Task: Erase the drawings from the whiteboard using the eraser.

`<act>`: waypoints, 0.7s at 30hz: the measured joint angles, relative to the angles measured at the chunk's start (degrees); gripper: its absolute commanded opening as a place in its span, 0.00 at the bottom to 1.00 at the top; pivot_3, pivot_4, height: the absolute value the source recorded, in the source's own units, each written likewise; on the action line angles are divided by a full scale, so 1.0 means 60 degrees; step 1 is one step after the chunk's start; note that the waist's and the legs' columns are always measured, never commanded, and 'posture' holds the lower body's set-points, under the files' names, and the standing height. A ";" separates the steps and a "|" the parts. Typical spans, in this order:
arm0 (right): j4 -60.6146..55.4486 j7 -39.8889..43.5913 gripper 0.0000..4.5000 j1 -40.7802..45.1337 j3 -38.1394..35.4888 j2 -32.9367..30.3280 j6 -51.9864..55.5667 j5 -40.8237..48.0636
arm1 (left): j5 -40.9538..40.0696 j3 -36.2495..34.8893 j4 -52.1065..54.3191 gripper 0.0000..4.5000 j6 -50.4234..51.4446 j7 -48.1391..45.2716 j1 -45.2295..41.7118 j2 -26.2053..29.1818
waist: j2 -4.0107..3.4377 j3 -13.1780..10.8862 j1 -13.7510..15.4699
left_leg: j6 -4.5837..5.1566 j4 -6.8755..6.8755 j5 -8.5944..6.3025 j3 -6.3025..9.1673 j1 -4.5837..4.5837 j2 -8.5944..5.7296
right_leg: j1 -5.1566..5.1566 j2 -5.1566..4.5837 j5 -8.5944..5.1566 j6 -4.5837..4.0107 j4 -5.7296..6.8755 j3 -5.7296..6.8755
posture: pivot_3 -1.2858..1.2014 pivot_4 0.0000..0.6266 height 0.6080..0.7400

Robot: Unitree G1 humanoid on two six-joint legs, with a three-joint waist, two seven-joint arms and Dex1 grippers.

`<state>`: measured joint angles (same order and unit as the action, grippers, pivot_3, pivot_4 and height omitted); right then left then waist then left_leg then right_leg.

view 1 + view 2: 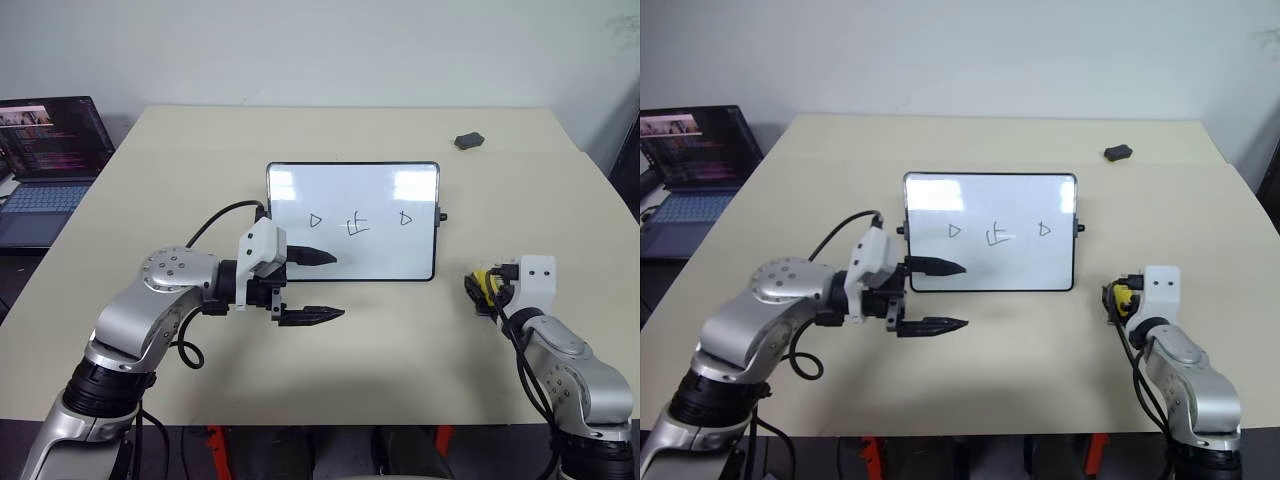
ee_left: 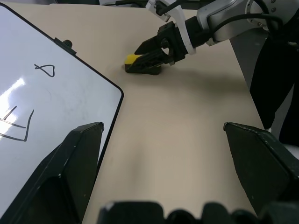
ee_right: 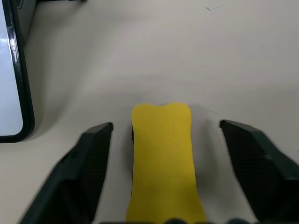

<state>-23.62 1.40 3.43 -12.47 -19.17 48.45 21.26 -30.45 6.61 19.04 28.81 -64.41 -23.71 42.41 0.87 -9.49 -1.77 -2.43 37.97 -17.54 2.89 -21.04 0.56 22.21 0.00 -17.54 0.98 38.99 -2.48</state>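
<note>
Nearest the camera, low in the head views, both arms reached onto the beige table (image 1: 400, 390). At lower right the right gripper (image 3: 166, 140) sat down over the eraser (image 3: 163, 158), which lay flat on the table, yellow top up, between the two fingers. In the right wrist view the jaws were spread, with a gap showing on each side of the block, so nothing was pinched yet. The step in hand looked to be the grasp. To do it well, the fingers should close squarely on the long sides, low enough to catch the black base, centred so the block does not twist out, and firm enough to take rubbing pressure later.

At lower left the left gripper (image 1: 312, 286) hung just in front of the whiteboard's lower left corner, jaws spread wide and empty, one finger overlapping the board's edge in the picture; whether it touched could not be told.

Mid-frame, the whiteboard (image 1: 352, 222) stood propped and tilted back, near the eraser but apart from it. The drawings (image 1: 358, 222) sat untouched in a row across its middle: a triangle, a squarish scribble, a triangle.

Farther back, a small dark lump (image 1: 468, 141) lay at upper right, and an open laptop (image 1: 45, 165) stood at the upper left edge. No containers were on the table.
</note>
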 measured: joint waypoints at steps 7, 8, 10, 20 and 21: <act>0.0155 0.0093 0.25 0.0109 0.0022 0.0014 -0.0054 -0.0205 | 0.0002 0.0000 0.0070 1.00 0.0074 0.0018 0.0001 0.0000 | 0.0000 0.0000 0.0000 | 0.0000 0.0000 0.0000 0.0001 0.0000 0.0000 | 0.0000 0.0000 0.0000 0.0000 0.0000 0.0000 | 0.52 0.24 1.00; 0.0164 0.0125 0.25 0.0118 0.0022 0.0015 -0.0055 -0.0252 | 0.0002 0.0000 0.0102 1.00 0.0115 0.0027 0.0002 0.0000 | 0.0000 0.0000 -0.0001 | 0.0000 0.0000 0.0000 0.0000 0.0001 0.0000 | 0.0000 0.0000 0.0000 0.0000 0.0000 0.0000 | 0.52 0.24 1.00; 0.0204 0.0169 0.25 0.0161 0.0022 0.0016 -0.0056 -0.0314 | -0.0002 0.0000 0.0141 1.00 0.0184 0.0102 0.0006 -0.0002 | 0.0000 0.0000 0.0000 | 0.0000 0.0000 0.0000 -0.0001 0.0001 0.0000 | 0.0000 0.0000 0.0000 0.0000 0.0001 0.0000 | 0.52 0.24 1.00; -0.0700 0.1195 0.25 -0.0858 -0.0322 -0.0376 -0.0905 -0.0327 | 0.0759 -0.0589 0.0137 1.00 0.0580 0.2814 0.0542 -0.0769 | 0.0001 0.0001 0.0012 | 0.0000 0.0001 0.0000 0.0006 0.0000 0.0001 | -0.0002 -0.0003 0.0000 0.0000 0.0001 0.0002 | 0.52 0.24 1.00; -0.0793 0.1403 0.25 -0.1062 -0.0277 -0.0426 -0.1106 -0.0346 | 0.0800 -0.0589 0.0138 1.00 0.0596 0.2962 0.0621 -0.0796 | 0.0001 0.0001 0.0011 | 0.0000 0.0001 0.0000 0.0005 0.0001 0.0001 | -0.0002 -0.0003 0.0000 0.0000 0.0002 0.0003 | 0.52 0.24 1.00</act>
<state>-28.37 9.82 -2.94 -14.13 -21.72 41.81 19.18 -25.65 3.07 19.87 32.39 -46.64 -19.98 37.64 0.87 -9.49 -1.70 -2.43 37.98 -17.54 2.92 -21.03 0.57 22.19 -0.02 -17.54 0.98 39.00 -2.46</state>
